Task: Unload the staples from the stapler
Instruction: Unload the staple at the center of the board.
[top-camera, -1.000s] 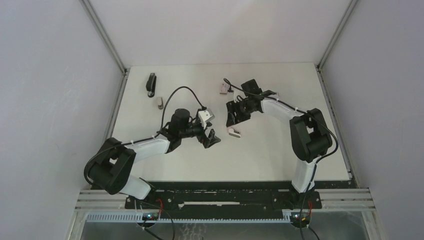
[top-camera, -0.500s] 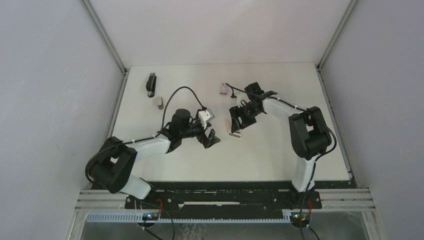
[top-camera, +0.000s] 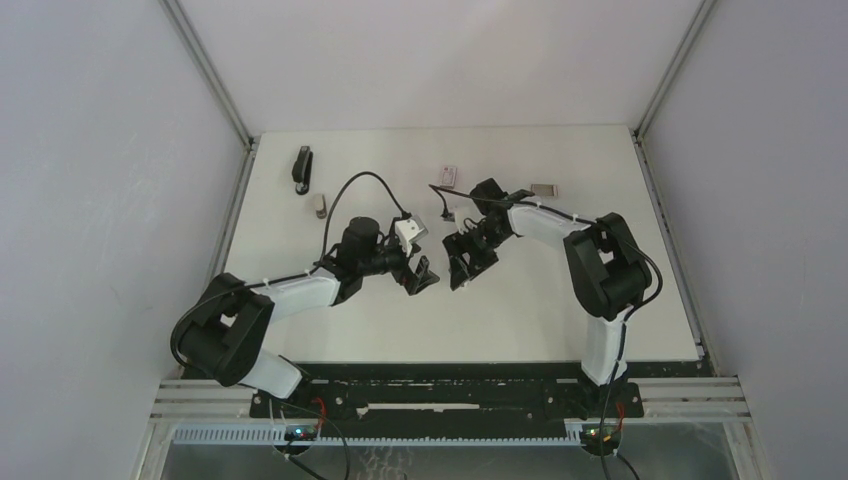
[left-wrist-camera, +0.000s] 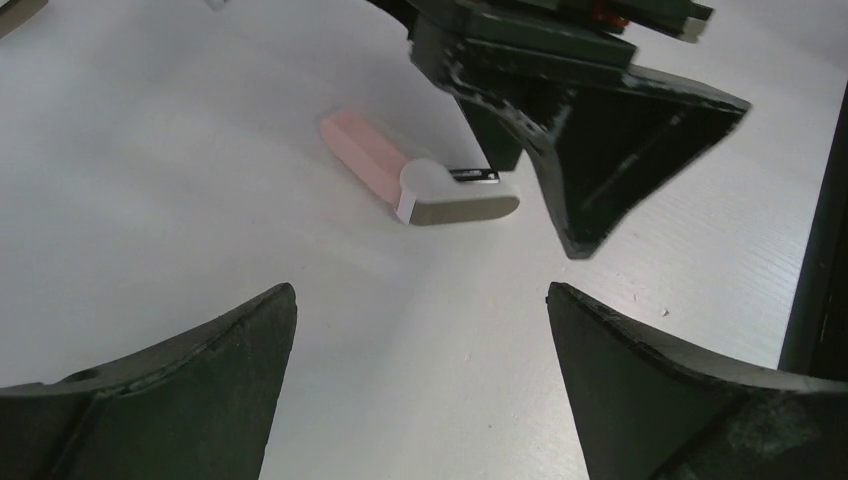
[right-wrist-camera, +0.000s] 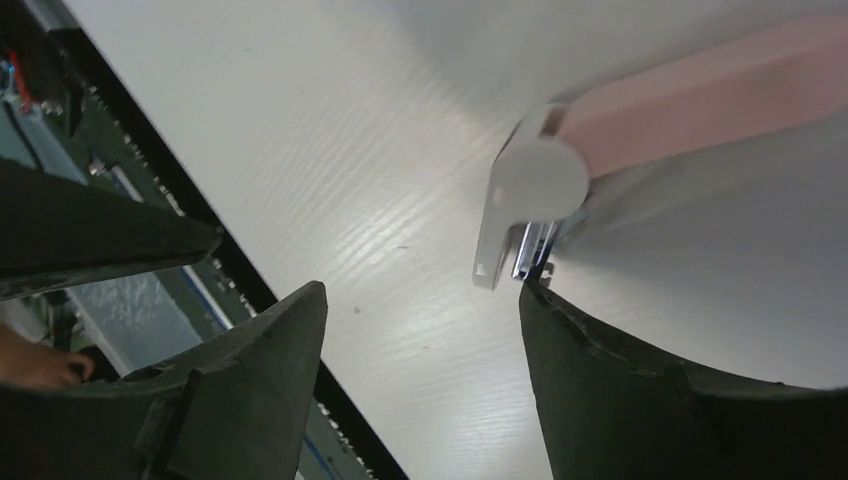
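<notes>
The slim black stapler (top-camera: 302, 168) lies at the far left of the white table, away from both arms. Near the middle, a small pink, white and grey piece (left-wrist-camera: 370, 160) (right-wrist-camera: 700, 100) lies flat. A short silvery metal strip (left-wrist-camera: 473, 175) (right-wrist-camera: 533, 250) pokes out of its white end; I cannot tell if it is the staples. My right gripper (top-camera: 462, 262) (right-wrist-camera: 421, 285) hangs open just over that end and hides the piece in the top view. One fingertip is at the strip. My left gripper (top-camera: 420, 277) (left-wrist-camera: 420, 290) is open wide and empty, a little short of the piece.
A pink-and-white flat box (top-camera: 449, 176) and a grey block (top-camera: 543, 188) lie behind the right arm. Another small grey block (top-camera: 319, 206) sits near the stapler. A thin cable (top-camera: 438, 192) trails by the right wrist. The table's dark near edge (right-wrist-camera: 150, 190) runs close by.
My right gripper has come nearer and to the left, over the pink piece, and its jaws have spread wider. The grey block now shows. The left arm has not moved.
</notes>
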